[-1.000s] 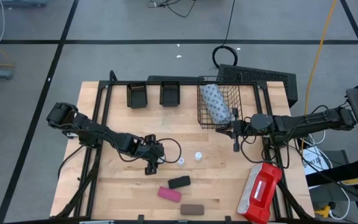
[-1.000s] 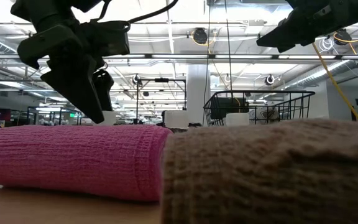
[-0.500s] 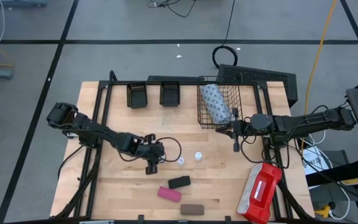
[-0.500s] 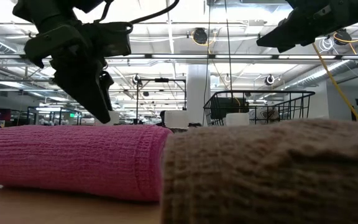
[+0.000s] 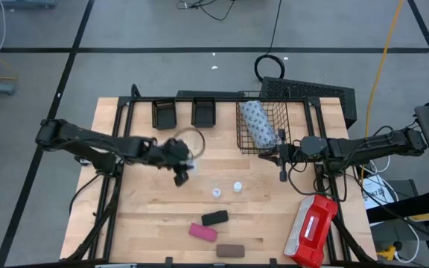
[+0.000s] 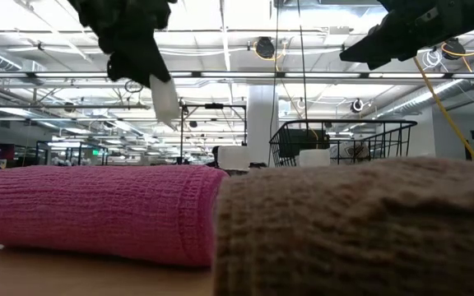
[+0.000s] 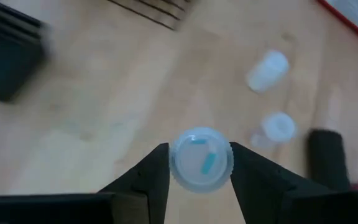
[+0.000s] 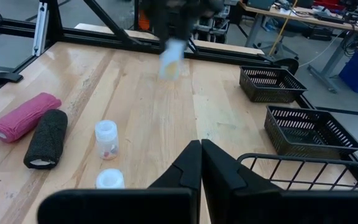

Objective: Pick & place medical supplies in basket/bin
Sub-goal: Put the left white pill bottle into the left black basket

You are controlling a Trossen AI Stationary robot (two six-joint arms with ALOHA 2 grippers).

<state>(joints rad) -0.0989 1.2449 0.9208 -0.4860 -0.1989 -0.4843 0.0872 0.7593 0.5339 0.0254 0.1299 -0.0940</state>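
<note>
My left gripper (image 5: 184,170) hangs above the table's middle left, shut on a small white vial (image 7: 201,160), which also shows in the low view as a pale vial (image 6: 164,100) under the dark fingers. Two more white vials (image 5: 217,193) (image 5: 238,186) stand on the wood. Black (image 5: 214,218), pink (image 5: 202,231) and brown (image 5: 230,250) blocks lie near the front edge. The wire basket (image 5: 270,141) at the far right holds the dotted pale pack (image 5: 258,123). My right gripper (image 5: 282,173) waits shut beside the basket. My left gripper pinches the vial between its two fingers, one on each side of the round body just below the cap (image 7: 174,163). The fingers come from above, pointing down. The vial hangs slightly tilted below the fingertips (image 6: 146,70), lifted clear of the table.
Two small black trays (image 5: 164,114) (image 5: 203,112) sit at the far edge, left of the basket. A red-and-white case (image 5: 313,229) lies at the front right. Bare wood lies between the trays and the standing vials.
My left gripper has taken hold of one vial next to the two others, then risen and moved toward the far edge, a little to the left. The vial has been lifted clear of the table; the other two vials stay in place.
</note>
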